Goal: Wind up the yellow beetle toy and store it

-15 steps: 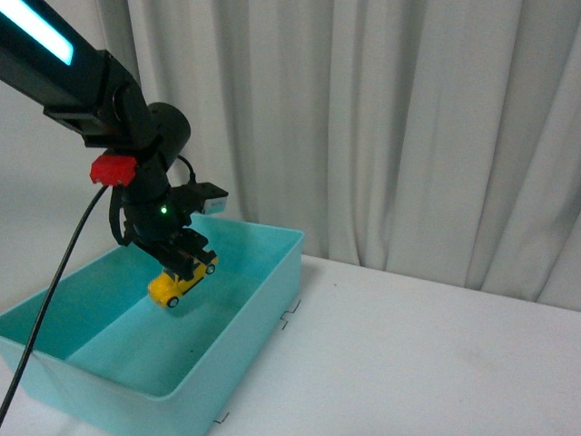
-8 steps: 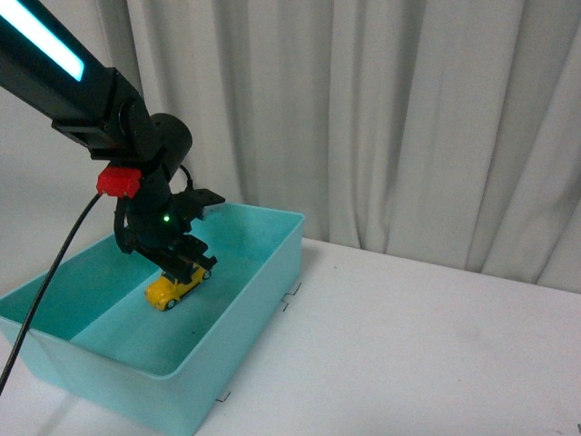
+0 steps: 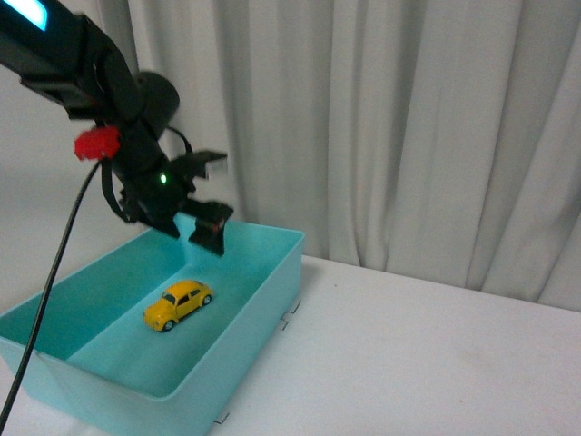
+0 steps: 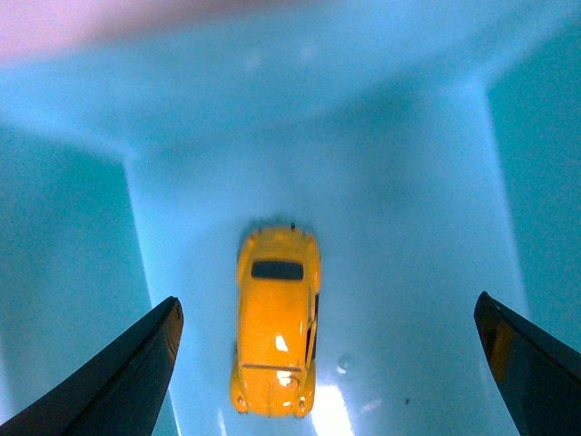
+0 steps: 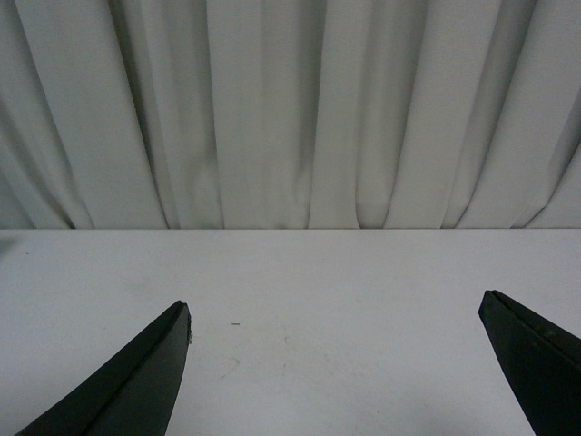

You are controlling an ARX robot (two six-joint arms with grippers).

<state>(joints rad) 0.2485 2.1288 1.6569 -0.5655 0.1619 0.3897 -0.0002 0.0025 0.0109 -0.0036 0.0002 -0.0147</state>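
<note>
The yellow beetle toy (image 3: 178, 303) lies on its wheels on the floor of the turquoise bin (image 3: 263, 300), free of any grip. It also shows in the left wrist view (image 4: 277, 320), between the two spread black fingers. My left gripper (image 3: 192, 227) is open and empty, raised above the bin's back part, well above the toy. My right gripper (image 5: 331, 363) is open and empty over bare white table; it does not show in the front view.
The bin stands on a white table (image 3: 408, 354) at the front left. A white curtain (image 3: 390, 118) hangs behind the table. A black cable (image 3: 50, 282) hangs from my left arm down past the bin's left side.
My left gripper opened, let go of the yellow beetle toy on the bin's floor, and rose above it. The toy now lies flat on its wheels.
</note>
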